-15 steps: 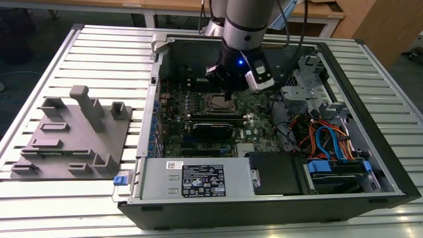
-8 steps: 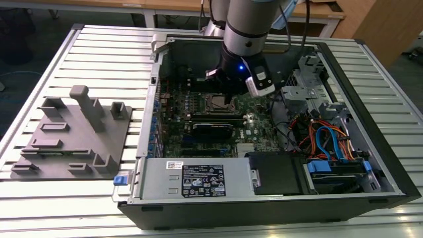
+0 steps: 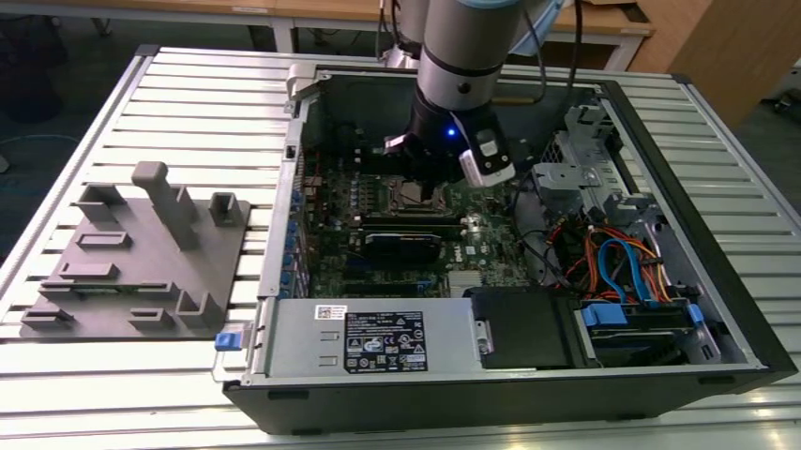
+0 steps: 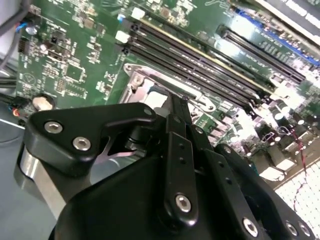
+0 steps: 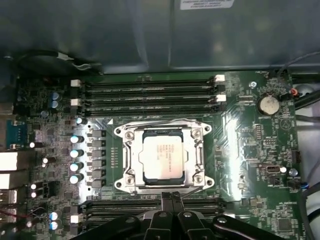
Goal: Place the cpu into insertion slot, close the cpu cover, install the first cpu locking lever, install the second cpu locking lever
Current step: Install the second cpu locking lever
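Green board [image 5: 250, 145] carries socket [image 5: 131, 131] at centre; chip [image 5: 162, 157] seated inside, silver cover [image 5: 196, 150] down around it. Gripper [image 5: 171, 197] poised at socket edge beside memory slots [image 5: 150, 92], fingers [image 5: 166, 200] pressed together, holding nothing. Risk, as judged: closed tip may slip off thin lever wire and scrape nearby board parts

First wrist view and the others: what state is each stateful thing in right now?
cpu: seated in the insertion slot, face up.
cpu cover: closed flat over the cpu's edges.
claw: fingers together, holding nothing, at the socket's edge.
computer case: side open, motherboard exposed.
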Available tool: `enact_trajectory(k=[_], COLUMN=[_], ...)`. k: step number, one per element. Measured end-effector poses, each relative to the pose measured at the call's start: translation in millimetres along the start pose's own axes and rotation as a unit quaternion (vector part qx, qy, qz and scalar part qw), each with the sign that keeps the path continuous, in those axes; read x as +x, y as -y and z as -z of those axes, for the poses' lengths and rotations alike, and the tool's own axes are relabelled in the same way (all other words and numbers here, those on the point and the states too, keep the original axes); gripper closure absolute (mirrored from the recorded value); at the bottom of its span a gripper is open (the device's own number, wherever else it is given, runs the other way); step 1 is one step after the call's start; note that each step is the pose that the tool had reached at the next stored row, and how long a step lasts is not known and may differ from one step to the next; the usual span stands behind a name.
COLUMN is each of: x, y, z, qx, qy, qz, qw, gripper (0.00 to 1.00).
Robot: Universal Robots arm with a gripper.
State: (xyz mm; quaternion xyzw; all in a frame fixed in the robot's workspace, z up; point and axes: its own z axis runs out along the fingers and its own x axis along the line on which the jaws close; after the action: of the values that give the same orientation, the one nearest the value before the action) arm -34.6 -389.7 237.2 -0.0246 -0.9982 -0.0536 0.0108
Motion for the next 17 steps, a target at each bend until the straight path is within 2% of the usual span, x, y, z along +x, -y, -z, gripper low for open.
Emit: enact_trajectory(k=[8, 14, 17], x=[9.3, 21.9, 23.6], y=[2.5, 4.5, 8.9], z=[-1.4, -2.5, -2.4], qx=[-0.0015, -0.0034, -0.0064], qy=[-0.0004, -0.0005, -0.0007], qz=[0.0, 0.0, 0.0], qw=[1.0, 1.0, 1.0], gripper=[0.9, 0.9, 0.9])
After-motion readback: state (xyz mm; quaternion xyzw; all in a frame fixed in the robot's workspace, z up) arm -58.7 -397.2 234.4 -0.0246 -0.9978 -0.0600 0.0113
